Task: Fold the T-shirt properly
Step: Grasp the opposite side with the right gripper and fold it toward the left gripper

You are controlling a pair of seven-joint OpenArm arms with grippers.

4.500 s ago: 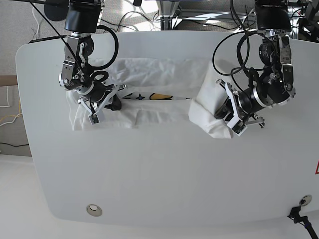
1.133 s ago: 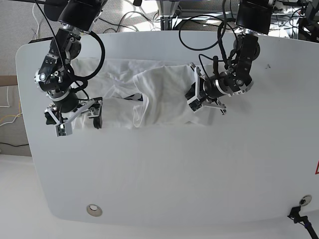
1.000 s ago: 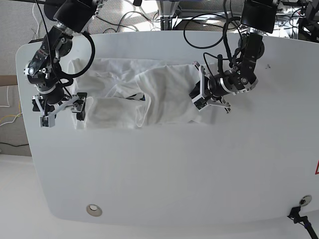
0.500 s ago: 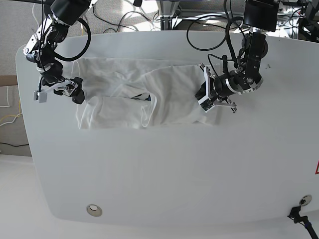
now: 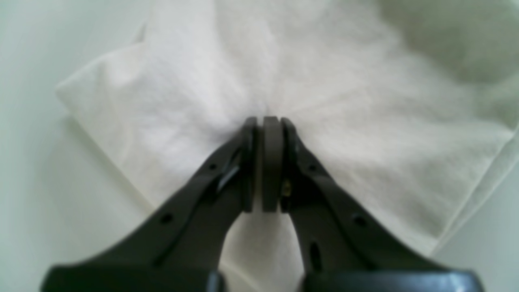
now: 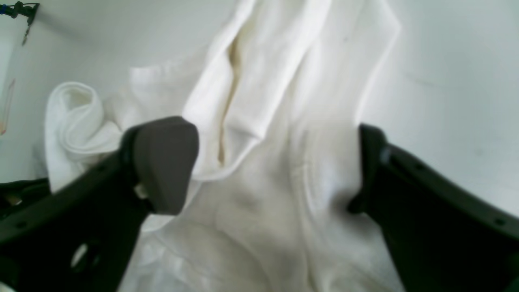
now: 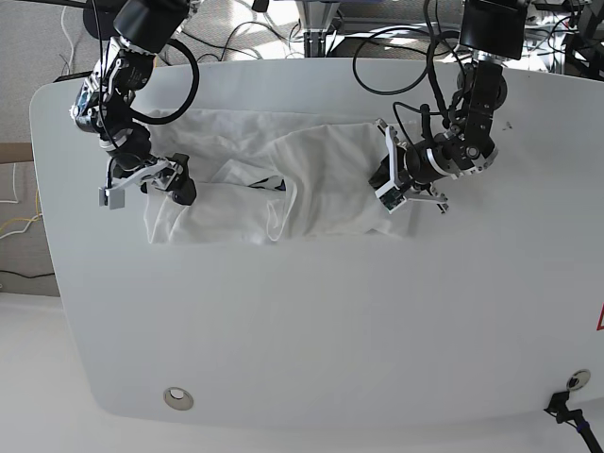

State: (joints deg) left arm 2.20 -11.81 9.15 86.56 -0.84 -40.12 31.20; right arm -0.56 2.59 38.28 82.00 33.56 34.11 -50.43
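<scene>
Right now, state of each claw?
Left claw: closed, tips against the white cotton T-shirt; whether it pinches cloth cannot be told.
Right claw: open, straddling the shirt, holding nothing.

Daylight was bright and even, with sun patches beyond the table's (image 7: pixel 311 330) far edge and soft shadows under the arms. Both wrist views were blurred, their near fingers (image 6: pixel 162 162) out of focus.

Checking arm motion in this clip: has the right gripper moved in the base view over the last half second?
Yes. The right gripper, jaws open, has shifted down and to the view's right, away from the table's left edge and onto the T-shirt's left end.
</scene>
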